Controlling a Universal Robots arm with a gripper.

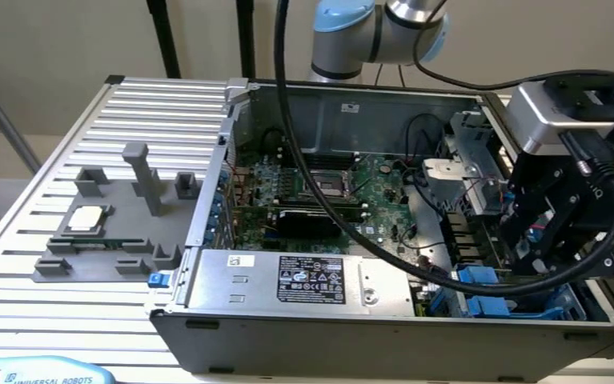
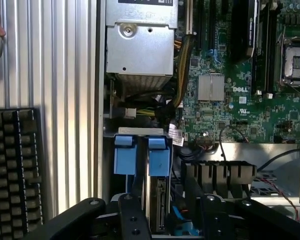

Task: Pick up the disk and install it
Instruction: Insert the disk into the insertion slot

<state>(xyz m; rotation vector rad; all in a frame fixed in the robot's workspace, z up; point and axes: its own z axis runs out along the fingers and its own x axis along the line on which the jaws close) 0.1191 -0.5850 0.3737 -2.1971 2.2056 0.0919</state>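
Open computer case [image 1: 339, 340] sits on the ribbed worktop [image 1: 168, 96]. At the case's near corner, toward the exterior view's right, the hand [image 1: 529, 250] hangs low over the drive bay [image 2: 140, 131]. The blue-framed disk [image 2: 158, 192] stands on edge in that bay, just beside another blue carrier [image 2: 125, 155]. The hand straddles the disk; whether it is gripping or has let go cannot be told. Pick-up looks done. Seating appears well along but is unconfirmed. Farther in lies the circuit board [image 1: 339, 200].

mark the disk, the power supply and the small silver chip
disk [image 2: 159, 159], wrist view, blue bracket end
power supply [image 1: 312, 280], exterior view, black label
small silver chip [image 1: 86, 218], exterior view, top face
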